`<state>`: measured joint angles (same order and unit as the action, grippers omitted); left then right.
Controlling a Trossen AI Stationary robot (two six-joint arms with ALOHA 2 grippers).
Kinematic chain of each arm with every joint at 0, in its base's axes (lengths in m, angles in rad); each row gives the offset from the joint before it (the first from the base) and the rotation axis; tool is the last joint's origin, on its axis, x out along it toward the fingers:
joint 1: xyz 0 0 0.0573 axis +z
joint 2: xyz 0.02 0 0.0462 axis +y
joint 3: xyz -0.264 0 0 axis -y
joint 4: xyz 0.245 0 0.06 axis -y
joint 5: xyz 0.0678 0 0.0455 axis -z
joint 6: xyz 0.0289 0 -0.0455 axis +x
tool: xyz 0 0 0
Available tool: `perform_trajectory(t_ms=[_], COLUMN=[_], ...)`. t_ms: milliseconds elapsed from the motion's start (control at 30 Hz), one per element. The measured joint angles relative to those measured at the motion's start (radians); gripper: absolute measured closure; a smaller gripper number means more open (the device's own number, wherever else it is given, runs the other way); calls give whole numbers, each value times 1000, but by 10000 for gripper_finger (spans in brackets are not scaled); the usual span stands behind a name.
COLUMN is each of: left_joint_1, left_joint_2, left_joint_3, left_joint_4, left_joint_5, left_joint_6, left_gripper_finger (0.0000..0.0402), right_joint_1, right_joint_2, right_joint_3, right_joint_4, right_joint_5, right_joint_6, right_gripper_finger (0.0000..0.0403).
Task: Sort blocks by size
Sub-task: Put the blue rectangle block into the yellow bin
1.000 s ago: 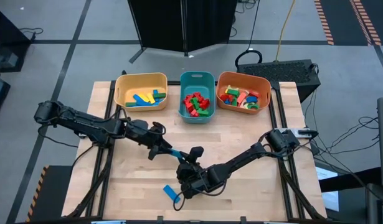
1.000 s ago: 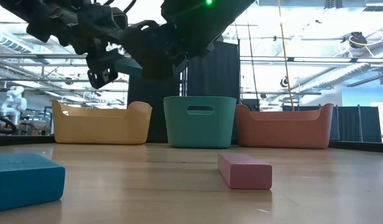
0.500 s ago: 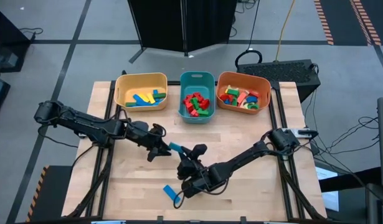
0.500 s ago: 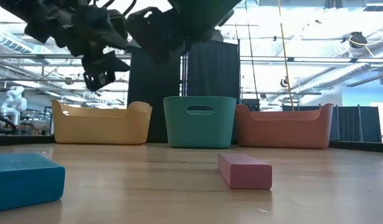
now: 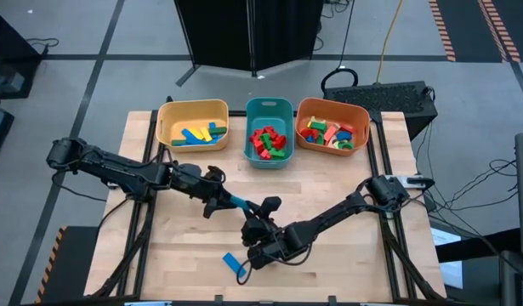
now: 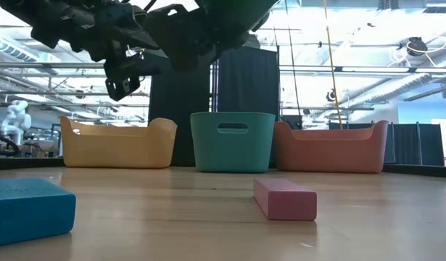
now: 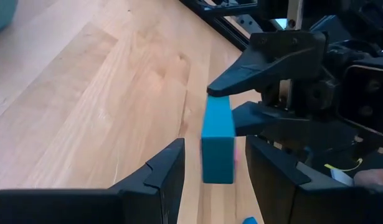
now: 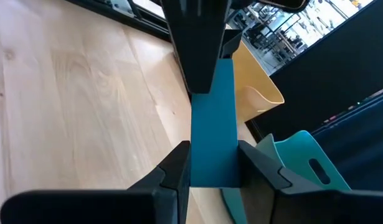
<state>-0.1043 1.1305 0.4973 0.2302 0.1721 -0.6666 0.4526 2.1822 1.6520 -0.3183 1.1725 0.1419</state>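
Three plastic bins stand in a row at the far edge of the wooden table (image 5: pixel 329 255): a yellow bin (image 5: pixel 169 116) holding several long bars in blue, yellow and green, a teal bin (image 5: pixel 282 108) filled with red and green medium bricks, and an orange bin (image 5: pixel 305 109) with mixed small pieces in red, green, yellow, orange and pink. Two blocks lie loose on the table: a blue block (image 5: pixel 234 263) near the front edge and a pink block (image 6: pixel 284 199) seen in the low view. One long teal-blue bar (image 5: pixel 238 202) hangs above the table middle, gripped at one end only: the left gripper (image 5: pixel 220 197) has its fingers open around the free end, the right gripper (image 5: pixel 258 209) clamped on the other
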Motion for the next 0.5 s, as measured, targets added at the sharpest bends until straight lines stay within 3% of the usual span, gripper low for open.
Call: perform_trajectory(t_ms=[200, 500], left_joint_1=[0, 0], left_joint_2=[0, 0], left_joint_3=[0, 0], left_joint_4=[0, -4], left_joint_5=[0, 4], left_joint_6=[9, 26], left_gripper_finger=[257, 380], right_joint_1=[0, 1], right_joint_2=[0, 2], right_joint_3=[0, 0], right_joint_4=[0, -6], right_joint_5=[-1, -11], right_joint_6=[-5, -17], right_gripper_finger=[314, 314])
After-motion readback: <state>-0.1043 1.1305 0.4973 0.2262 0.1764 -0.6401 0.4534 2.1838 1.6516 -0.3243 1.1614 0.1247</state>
